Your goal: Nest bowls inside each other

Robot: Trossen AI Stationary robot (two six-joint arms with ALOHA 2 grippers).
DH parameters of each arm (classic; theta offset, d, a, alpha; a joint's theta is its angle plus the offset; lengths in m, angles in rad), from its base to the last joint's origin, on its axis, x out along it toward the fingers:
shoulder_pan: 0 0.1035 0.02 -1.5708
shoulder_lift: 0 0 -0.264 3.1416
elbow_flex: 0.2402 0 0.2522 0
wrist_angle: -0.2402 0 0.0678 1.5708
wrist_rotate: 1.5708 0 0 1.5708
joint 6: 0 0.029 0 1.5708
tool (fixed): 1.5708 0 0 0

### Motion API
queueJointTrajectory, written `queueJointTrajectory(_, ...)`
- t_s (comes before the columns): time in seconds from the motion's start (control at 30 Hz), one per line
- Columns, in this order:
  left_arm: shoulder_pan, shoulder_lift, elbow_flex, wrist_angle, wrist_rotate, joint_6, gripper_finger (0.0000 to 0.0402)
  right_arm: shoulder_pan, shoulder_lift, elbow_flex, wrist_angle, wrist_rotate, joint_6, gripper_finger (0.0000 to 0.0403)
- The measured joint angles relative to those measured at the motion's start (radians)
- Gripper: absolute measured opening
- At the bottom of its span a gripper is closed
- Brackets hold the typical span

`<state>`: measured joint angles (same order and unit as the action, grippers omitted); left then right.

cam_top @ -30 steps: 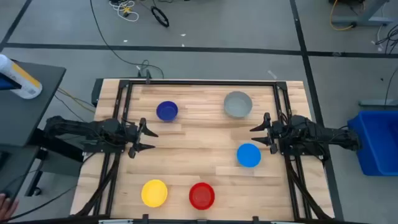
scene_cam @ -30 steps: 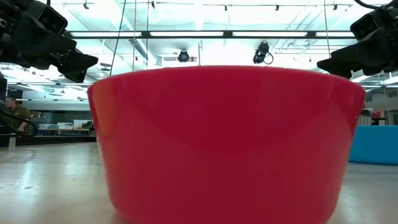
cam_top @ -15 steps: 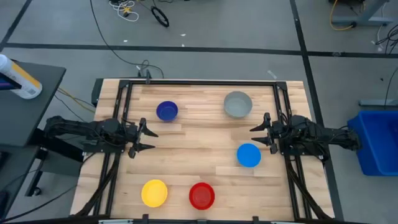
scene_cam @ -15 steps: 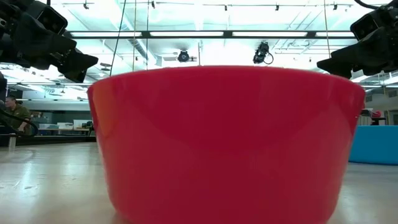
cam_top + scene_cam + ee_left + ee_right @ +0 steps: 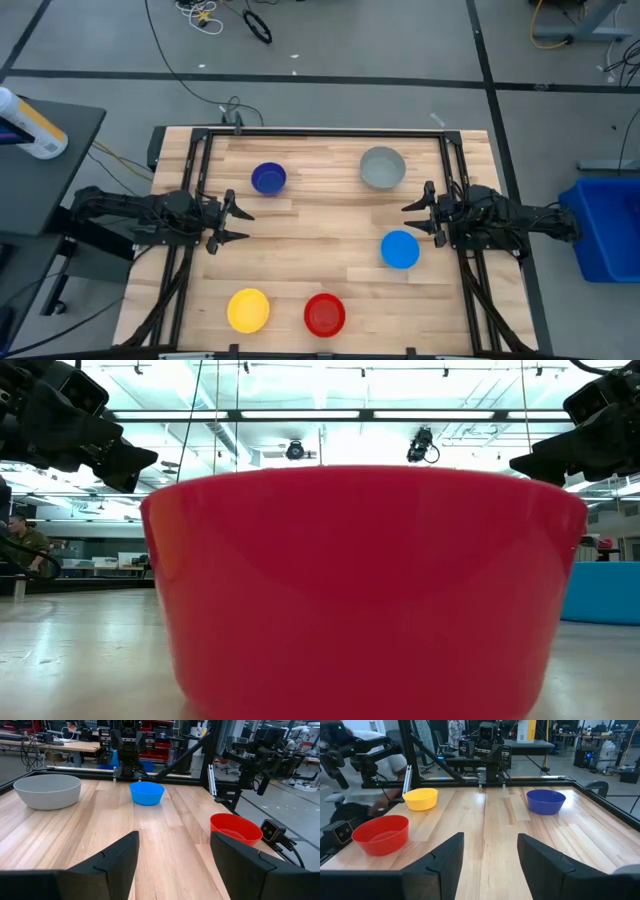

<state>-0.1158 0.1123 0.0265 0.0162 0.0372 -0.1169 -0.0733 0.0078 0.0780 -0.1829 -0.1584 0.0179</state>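
Note:
Five bowls stand apart, each upright on its base on the wooden table (image 5: 320,225): dark blue (image 5: 268,178) at far left, grey (image 5: 382,167) at far right, light blue (image 5: 400,249) at right, yellow (image 5: 248,309) and red (image 5: 324,314) near the front edge. My left gripper (image 5: 240,226) hovers open at the table's left edge, pointing level toward the right. My right gripper (image 5: 410,217) hovers open at the right edge, pointing left, between the grey and light blue bowls. Nothing lies between either pair of fingers.
A black metal frame (image 5: 325,132) runs around the table. The red bowl (image 5: 360,590) fills the low view. A blue bin (image 5: 605,225) stands on the floor to the right, and a dark side table (image 5: 45,165) with a bottle to the left.

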Motion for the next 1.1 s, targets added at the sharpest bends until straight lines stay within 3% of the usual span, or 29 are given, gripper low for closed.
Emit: queueJointTrajectory(1.1,0.000,0.000,0.000,0.000,0.000,0.000,0.0255,0.000,0.000,0.000,0.000,0.000,0.000,0.0194)
